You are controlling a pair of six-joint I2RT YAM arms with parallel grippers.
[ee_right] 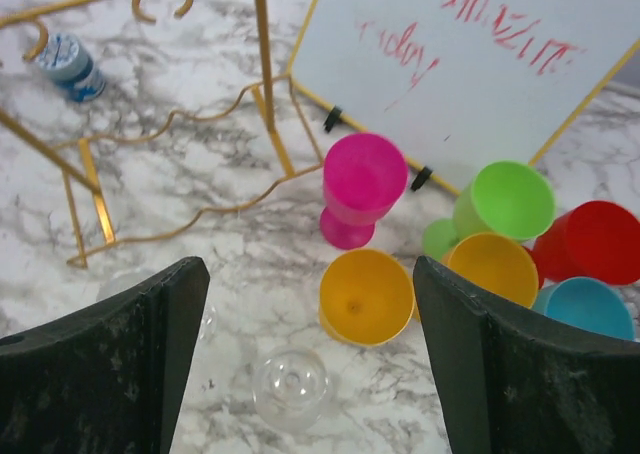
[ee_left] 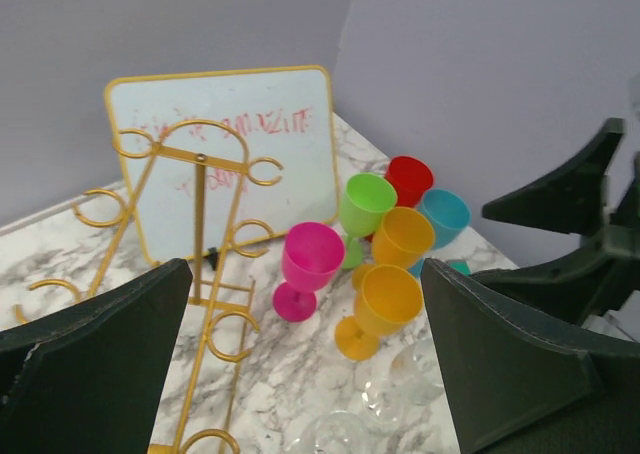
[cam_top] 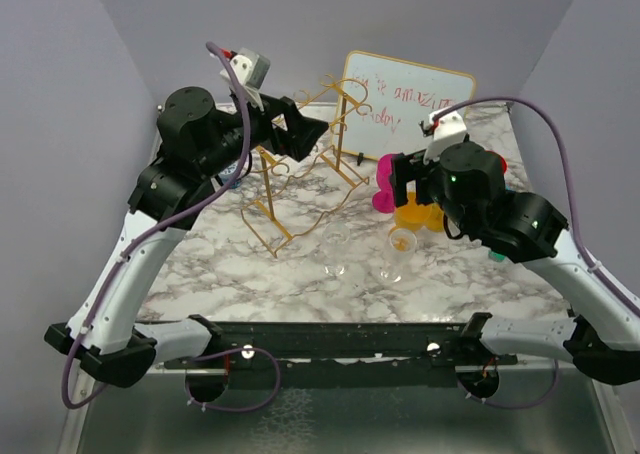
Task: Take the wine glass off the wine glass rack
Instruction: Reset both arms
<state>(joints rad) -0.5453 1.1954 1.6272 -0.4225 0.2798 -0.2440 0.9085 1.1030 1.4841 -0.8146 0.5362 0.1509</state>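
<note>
Near the gold wire rack (ee_right: 263,44), a clear wine glass (ee_right: 290,384) stands upright.

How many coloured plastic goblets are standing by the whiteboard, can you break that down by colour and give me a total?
Pink plastic goblet: 1
Green plastic goblet: 1
Red plastic goblet: 1
Blue plastic goblet: 1
Orange plastic goblets: 2
Total: 6
</note>
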